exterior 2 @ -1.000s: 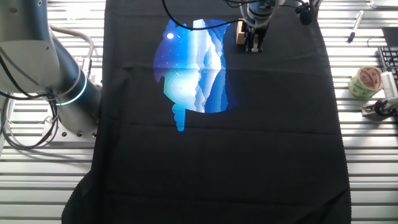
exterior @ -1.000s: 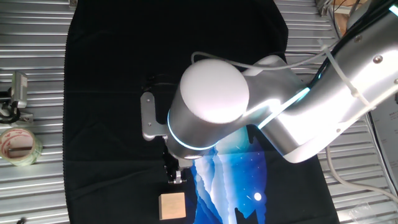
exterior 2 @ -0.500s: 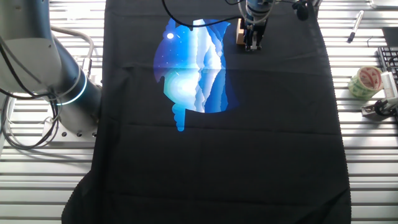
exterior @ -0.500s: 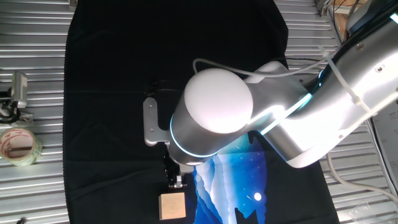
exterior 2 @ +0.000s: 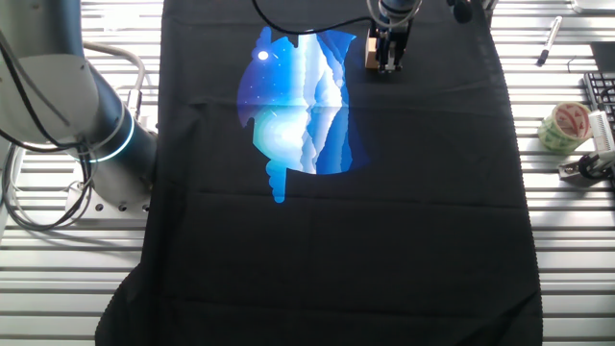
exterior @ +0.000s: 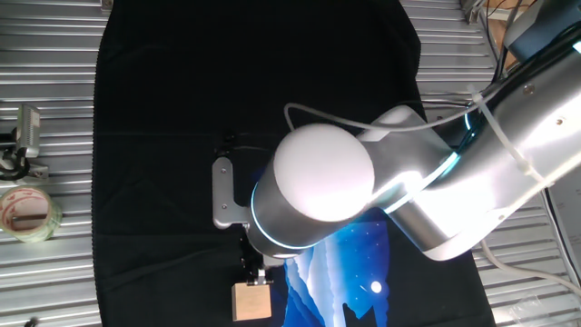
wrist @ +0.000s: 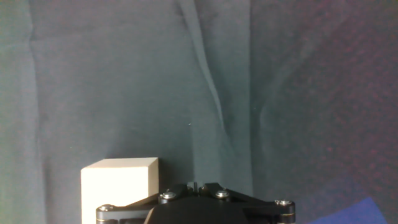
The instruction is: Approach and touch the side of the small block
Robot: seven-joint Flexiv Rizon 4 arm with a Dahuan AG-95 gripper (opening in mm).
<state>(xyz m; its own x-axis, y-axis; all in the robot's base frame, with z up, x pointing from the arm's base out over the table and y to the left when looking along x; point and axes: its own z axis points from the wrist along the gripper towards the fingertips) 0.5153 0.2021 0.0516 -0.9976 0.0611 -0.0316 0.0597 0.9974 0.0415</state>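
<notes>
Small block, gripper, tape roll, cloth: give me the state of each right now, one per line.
small block: upright and flat on the cloth, not lifted.
gripper: low, right beside the block; contact and finger opening can't be confirmed.
roll of tape: lying flat on the metal table, off the cloth.
black cloth: spread over the table, lightly creased, blue print facing up.

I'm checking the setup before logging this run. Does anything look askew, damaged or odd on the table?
Nothing is damaged or spilled. The black cloth has a few creases, clearest in the hand view. The block sits flat and whole, with the gripper right beside it. The tape roll lies off the cloth on the table.
</notes>
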